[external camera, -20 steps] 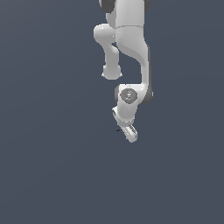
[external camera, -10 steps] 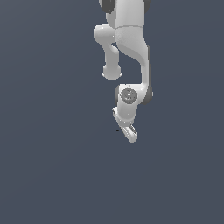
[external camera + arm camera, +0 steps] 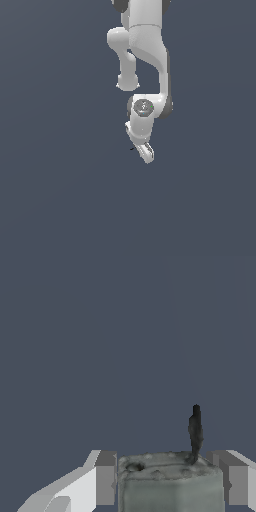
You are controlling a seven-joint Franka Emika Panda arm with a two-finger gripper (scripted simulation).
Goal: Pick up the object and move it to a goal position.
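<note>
Gripper (image 3: 170, 478) jaws stand part-open with the object (image 3: 170, 481), a grey block with a thin black sliver, filling the gap and touching both fingers (image 3: 105, 478), so it looks held. Risk, as a judgement: the hold looks to sit low on the fingers, so a fast swing toward the goal could slip or twist it out. Only the wrist view shows this contact; in the exterior view the gripper (image 3: 145, 152) hides all but a dark speck beside it, under the arm (image 3: 147, 45), and no goal marker shows.

Object (image 3: 170, 481): a grey-green mottled block with a thin black sliver standing at one corner, lodged between the claw (image 3: 167, 478) fingers.
</note>
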